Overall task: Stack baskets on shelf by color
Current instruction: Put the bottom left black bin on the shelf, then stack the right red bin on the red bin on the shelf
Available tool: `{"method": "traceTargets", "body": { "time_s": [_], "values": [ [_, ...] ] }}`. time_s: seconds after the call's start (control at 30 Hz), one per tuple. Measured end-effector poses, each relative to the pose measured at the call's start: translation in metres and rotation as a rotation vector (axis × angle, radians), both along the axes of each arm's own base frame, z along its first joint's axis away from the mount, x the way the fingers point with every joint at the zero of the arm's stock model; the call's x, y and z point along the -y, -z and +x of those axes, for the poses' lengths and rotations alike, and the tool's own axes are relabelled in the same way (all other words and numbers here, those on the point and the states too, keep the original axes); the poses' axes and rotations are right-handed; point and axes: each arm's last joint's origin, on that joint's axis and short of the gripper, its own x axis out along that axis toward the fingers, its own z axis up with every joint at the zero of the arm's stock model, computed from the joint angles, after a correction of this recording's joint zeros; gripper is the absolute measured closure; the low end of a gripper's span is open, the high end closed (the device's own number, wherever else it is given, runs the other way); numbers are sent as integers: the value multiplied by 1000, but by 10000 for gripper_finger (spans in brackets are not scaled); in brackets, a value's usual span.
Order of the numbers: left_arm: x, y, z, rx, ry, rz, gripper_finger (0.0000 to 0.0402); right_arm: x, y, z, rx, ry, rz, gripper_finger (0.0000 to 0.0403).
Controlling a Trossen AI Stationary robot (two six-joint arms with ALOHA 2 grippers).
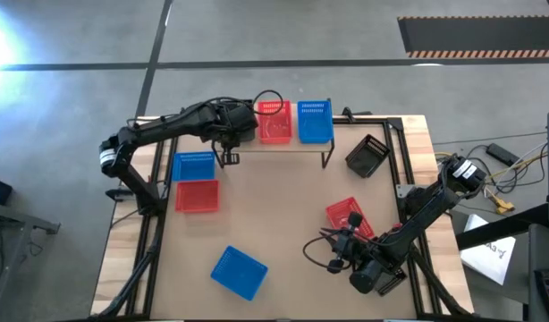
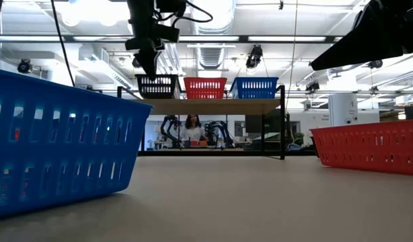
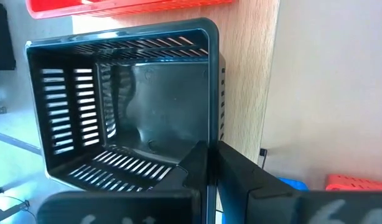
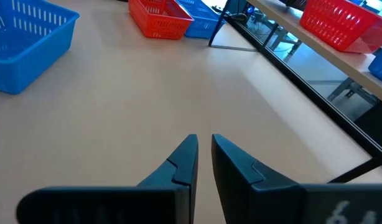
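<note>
Left gripper was clamped on the near wall of a black basket, which stood upright, mouth up, at the left end of the shelf beside a red basket; long axis crosswise to the shelf.

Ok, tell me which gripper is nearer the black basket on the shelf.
Left. The left gripper is shut on the black basket wall; the right gripper hangs over the table's near right, far away.

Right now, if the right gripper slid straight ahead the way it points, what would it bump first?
Probably nothing soon: ahead of the right gripper lies bare table; farther on, roughly the shelf's black leg.
</note>
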Motion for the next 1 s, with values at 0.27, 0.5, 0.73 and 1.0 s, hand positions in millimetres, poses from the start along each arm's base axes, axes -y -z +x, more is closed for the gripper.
{"method": "traceTargets", "body": {
  "time_s": [0.27, 0.5, 0.73, 1.0],
  "values": [
    [0, 1, 0, 6, -22, -6, 393, 0, 0, 0, 1, 0, 1, 365],
    [0, 3, -1, -5, -30, -21, 371, 0, 0, 0, 1, 0, 1, 365],
    [2, -1, -4, -4, -43, -27, 296, 0, 0, 0, -6, -5, 7, 365],
    [25, -38, -32, 159, -107, -11, 265, -1, -4, -2, -110, -106, 77, 365]
  ]
}}
